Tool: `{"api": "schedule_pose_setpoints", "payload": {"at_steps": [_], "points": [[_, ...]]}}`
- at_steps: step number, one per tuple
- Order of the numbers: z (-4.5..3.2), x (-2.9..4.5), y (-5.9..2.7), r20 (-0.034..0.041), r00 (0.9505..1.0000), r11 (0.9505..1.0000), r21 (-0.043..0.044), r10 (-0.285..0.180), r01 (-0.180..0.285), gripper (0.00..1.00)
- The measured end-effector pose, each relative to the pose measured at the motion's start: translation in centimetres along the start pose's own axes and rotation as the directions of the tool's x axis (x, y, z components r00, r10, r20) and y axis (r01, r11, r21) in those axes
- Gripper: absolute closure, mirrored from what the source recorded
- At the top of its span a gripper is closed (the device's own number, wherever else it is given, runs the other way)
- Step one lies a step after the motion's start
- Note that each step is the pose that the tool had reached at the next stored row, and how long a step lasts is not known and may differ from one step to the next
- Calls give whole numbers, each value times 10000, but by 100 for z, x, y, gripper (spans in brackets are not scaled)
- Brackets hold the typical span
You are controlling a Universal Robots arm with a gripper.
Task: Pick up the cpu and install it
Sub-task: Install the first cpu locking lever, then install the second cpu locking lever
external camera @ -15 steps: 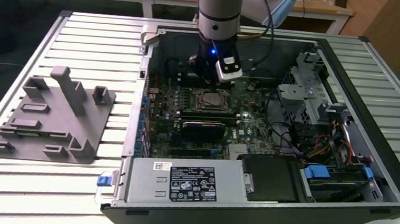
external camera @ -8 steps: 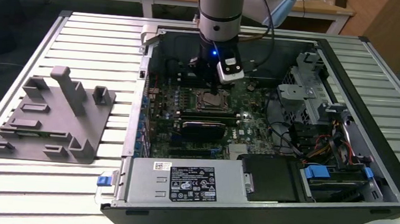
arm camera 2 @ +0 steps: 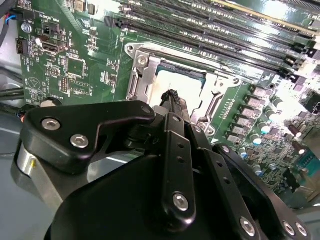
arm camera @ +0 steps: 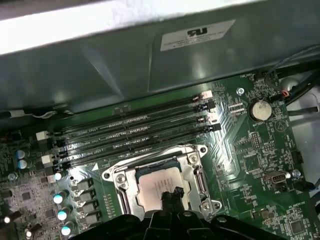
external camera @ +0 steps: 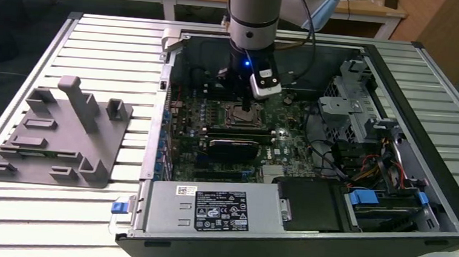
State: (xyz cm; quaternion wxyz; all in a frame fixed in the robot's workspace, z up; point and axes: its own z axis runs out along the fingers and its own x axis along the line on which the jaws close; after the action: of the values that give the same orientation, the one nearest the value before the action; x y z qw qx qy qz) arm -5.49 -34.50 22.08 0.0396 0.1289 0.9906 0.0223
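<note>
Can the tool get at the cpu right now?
Probably yes. The tool is directly over the cpu in the socket, with nothing between them in both wrist views. Whether they touch is unclear.

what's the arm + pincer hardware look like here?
Grey cylindrical arm with a black wrist section, a blue light and a white box mounted on it. Black cable runs alongside. Pincer is matte black, with angular linkage plates and silver screw heads in both wrist views.
</note>
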Motion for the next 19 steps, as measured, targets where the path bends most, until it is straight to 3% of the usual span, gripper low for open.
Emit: {"api": "schedule_pose_setpoints", "payload": {"at_steps": [11, 19], "points": [[-139, -11, 4, -5, 10000, 10000, -5, -60, 60, 89], [-147, -12, 5, -5, 10000, 10000, -5, -60, 60, 89]]}}
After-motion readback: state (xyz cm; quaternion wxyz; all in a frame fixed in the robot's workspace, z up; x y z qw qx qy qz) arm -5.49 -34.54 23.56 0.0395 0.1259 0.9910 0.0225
